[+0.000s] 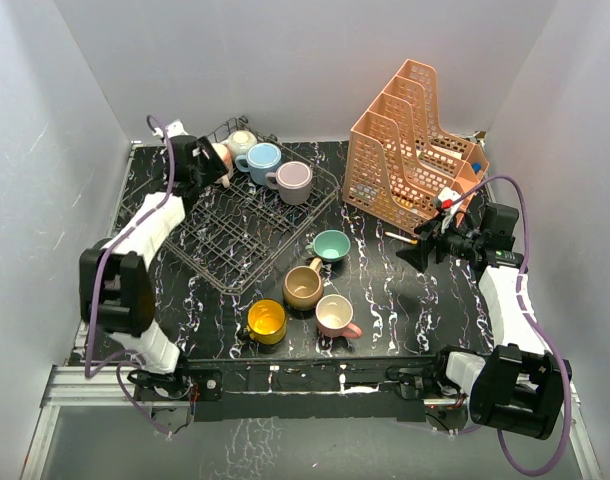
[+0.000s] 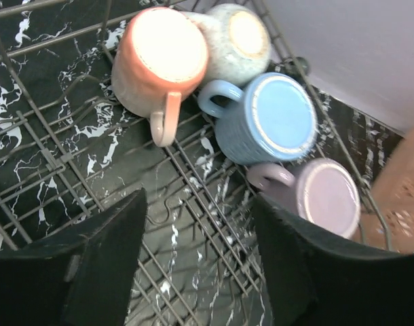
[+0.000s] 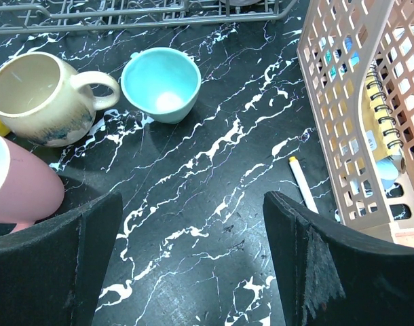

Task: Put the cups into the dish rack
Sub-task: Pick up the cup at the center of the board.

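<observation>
The left gripper (image 2: 198, 198) hangs over the dish rack (image 1: 247, 235), jaws apart and empty, half hiding the salmon cup (image 2: 159, 61) in the rack's far corner from above. The cream cup (image 2: 237, 41), blue cup (image 2: 268, 119) and lilac cup (image 2: 326, 197) crowd beside it. Right of the rack stand four loose cups (image 1: 303, 286), the right gripper (image 3: 192, 198) gaping empty beyond them by the orange organizer (image 1: 410, 150).

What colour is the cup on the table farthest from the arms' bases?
Teal. The teal cup shows best in the right wrist view.
</observation>
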You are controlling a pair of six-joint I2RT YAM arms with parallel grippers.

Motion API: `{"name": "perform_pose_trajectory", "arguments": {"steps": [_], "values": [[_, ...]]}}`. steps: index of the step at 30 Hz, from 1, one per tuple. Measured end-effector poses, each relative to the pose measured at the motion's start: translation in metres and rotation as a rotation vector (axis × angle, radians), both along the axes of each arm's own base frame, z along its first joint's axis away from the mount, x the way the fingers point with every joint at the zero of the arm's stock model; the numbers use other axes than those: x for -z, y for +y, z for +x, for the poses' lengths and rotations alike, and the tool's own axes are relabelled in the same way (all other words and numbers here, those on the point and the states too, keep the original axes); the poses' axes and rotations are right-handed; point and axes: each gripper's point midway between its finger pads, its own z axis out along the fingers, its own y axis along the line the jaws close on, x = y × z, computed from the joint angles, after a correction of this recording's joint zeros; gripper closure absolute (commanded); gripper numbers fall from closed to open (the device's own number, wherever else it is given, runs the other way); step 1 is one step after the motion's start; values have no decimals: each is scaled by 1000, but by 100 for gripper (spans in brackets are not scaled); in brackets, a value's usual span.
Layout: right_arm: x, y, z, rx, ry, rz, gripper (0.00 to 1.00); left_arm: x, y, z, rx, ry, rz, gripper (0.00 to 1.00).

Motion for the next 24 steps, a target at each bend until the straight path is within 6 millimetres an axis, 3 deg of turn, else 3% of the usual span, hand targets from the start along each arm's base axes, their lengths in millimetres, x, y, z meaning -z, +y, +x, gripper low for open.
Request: {"name": "perform_pose_trajectory", "arguments": {"steps": [6, 11, 18, 24], "values": [[-1, 2, -3, -14, -14, 4, 12, -44, -4, -59, 65, -151, -57, 10], [2, 7, -11, -45, -19, 20, 12, -65, -9, -114, 128, -232, -119, 9], [-4, 20, -27, -137, -87, 51, 12, -94, -26, -171, 249, -294, -214, 8], [-10, 34, -46, -244, -171, 87, 6, -95, -38, -210, 301, -298, -327, 3]]}}
